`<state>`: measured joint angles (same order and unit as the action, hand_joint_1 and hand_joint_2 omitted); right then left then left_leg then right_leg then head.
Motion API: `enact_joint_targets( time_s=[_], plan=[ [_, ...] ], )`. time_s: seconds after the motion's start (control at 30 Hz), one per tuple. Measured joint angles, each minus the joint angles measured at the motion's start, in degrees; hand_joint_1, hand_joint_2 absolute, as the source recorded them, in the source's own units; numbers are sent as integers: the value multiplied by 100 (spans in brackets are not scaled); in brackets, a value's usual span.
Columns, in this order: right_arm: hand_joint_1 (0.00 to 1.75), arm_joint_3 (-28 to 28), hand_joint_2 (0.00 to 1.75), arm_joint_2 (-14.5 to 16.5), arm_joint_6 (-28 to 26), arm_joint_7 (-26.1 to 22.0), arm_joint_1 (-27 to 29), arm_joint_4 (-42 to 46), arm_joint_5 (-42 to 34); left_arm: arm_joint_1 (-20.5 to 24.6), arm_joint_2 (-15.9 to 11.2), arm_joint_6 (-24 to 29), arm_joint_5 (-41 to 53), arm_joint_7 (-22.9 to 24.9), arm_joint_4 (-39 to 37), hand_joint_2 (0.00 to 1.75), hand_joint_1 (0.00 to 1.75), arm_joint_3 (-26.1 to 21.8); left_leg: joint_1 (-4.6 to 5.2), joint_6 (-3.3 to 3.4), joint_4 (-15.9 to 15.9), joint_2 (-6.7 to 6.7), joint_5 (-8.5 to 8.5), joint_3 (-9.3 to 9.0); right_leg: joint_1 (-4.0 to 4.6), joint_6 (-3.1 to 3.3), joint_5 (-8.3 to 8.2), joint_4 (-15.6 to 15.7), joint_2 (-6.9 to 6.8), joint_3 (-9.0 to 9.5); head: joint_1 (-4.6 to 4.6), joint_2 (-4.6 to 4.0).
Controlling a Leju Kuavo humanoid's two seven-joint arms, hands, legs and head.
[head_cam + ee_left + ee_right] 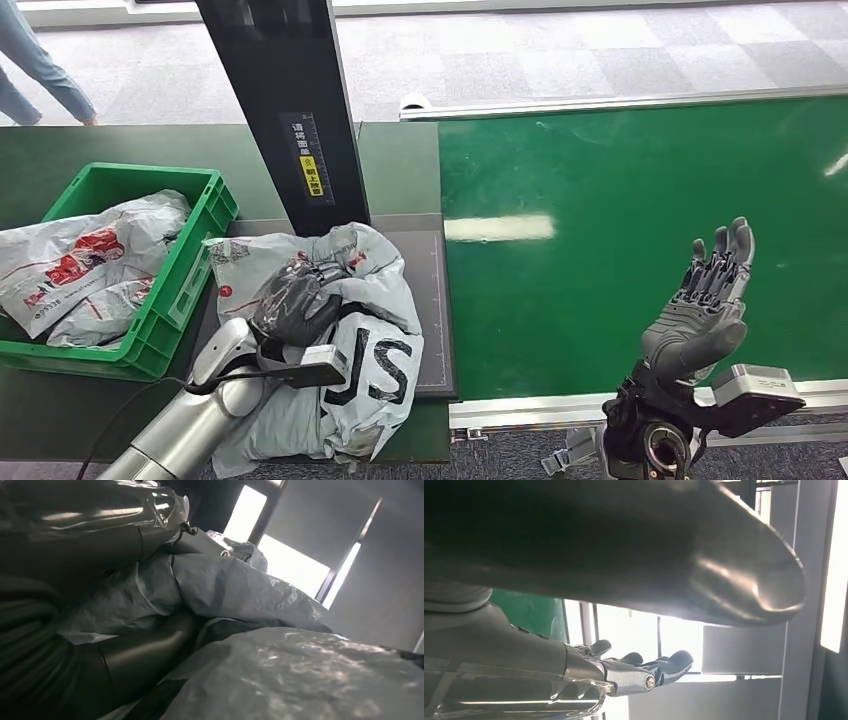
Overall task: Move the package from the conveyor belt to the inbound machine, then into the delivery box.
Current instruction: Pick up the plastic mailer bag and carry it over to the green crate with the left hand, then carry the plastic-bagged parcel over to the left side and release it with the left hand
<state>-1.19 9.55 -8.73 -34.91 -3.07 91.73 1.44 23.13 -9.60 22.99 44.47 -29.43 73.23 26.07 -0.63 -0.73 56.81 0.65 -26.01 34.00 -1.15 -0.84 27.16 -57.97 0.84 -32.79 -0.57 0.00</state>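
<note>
A pale grey package (365, 330) is showing bold black lettering and red marks, held between a green crate (205, 215) and a glossy green belt (600, 280).

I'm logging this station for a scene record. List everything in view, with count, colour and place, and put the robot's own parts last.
Package: one, grey with dark lettering, held above the dark scanning pad at the column's foot.
Scanning pad: one, dark grey, left of the belt.
Column: one, black with a yellow label, behind the package.
Crate: one, green, far left on the table.
Bagged parcels: at least two, white with red print, in the crate.
Conveyor belt: one, green, right side.
Person's legs: blue trousers, far upper left.
Left hand: fingers gripping the package.
Right hand: raised over the belt, fingers apart, holding nothing.
</note>
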Motion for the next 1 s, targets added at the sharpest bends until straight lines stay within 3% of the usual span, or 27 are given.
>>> enact_joint_targets(
  time_s=[0.23,0.33,0.5,0.6,0.7,0.87,1.0],
  plan=[
    [0,-202,0,26,-126,-58,301,274,46,-437,20,945,-703,-330,2665,175,175,-885,-2,0,-1,-4,-4,13,1,2,2,0,3,-15,0,0],
    [0,-245,0,41,-126,-59,385,386,46,-491,88,1197,-1294,-625,3262,175,175,-1489,-5,-1,-1,-4,-4,12,4,3,3,0,3,-16,-1,0],
    [0,-257,0,51,-126,-57,404,454,44,-542,199,1392,-1434,-816,3678,175,175,-2126,-6,-1,-1,-3,-2,11,5,2,2,0,2,-11,1,0],
    [0,-259,0,62,-138,-56,408,461,44,-532,256,1572,-1242,-671,3692,175,175,-2417,-4,-1,0,-3,-1,10,3,1,1,0,2,-12,1,0],
    [0,-246,0,77,-193,-56,423,498,44,-349,289,1629,-460,-145,3443,175,175,-2813,-4,-1,0,-1,-1,10,3,2,1,0,0,-13,1,0],
    [0,-206,0,92,-261,-23,439,540,26,395,54,1614,897,774,2041,175,175,-3599,-10,-8,-1,-5,5,6,9,8,-3,-5,4,-14,-1,0],
    [0,-159,0,92,-300,1,437,540,1,838,-214,1649,1175,853,922,175,175,-3996,-11,-14,-1,-6,9,7,9,9,-3,-9,5,-17,-1,0]
  ],
)
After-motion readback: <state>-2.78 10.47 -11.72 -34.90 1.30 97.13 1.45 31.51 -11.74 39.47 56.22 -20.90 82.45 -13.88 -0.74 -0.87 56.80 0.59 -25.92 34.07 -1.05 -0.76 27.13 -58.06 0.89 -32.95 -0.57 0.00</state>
